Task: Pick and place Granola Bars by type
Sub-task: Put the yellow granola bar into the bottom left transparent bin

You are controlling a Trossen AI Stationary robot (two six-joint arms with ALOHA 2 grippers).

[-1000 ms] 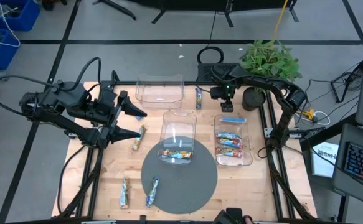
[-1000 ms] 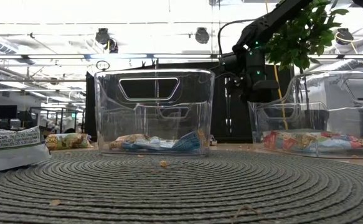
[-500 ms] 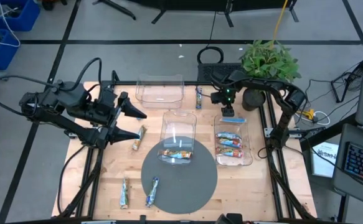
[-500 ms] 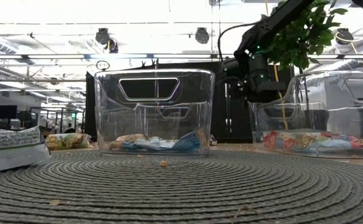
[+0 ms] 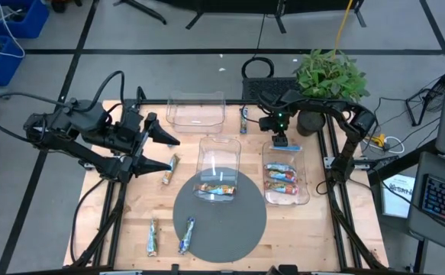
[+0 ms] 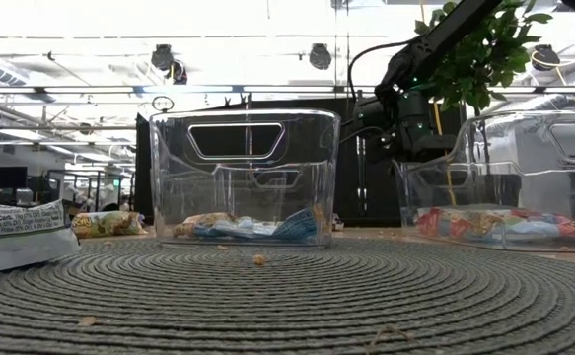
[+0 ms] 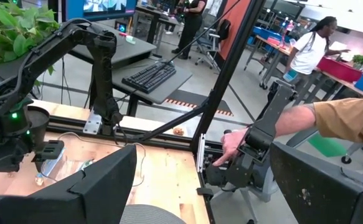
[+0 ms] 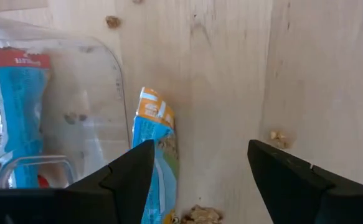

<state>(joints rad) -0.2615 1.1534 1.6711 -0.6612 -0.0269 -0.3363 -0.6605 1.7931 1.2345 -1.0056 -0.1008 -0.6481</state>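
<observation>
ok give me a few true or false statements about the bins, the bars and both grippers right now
1. The right gripper hovers at the far end of the right bin. True.
2. The right gripper is shut on a bar. False: it is open, with a blue bar lying on the wood beside it.
3. The far bin holds several bars. False: it looks empty.
4. The middle bin sits partly on the grey round mat. True.
5. The left gripper is open and empty. True.
</observation>
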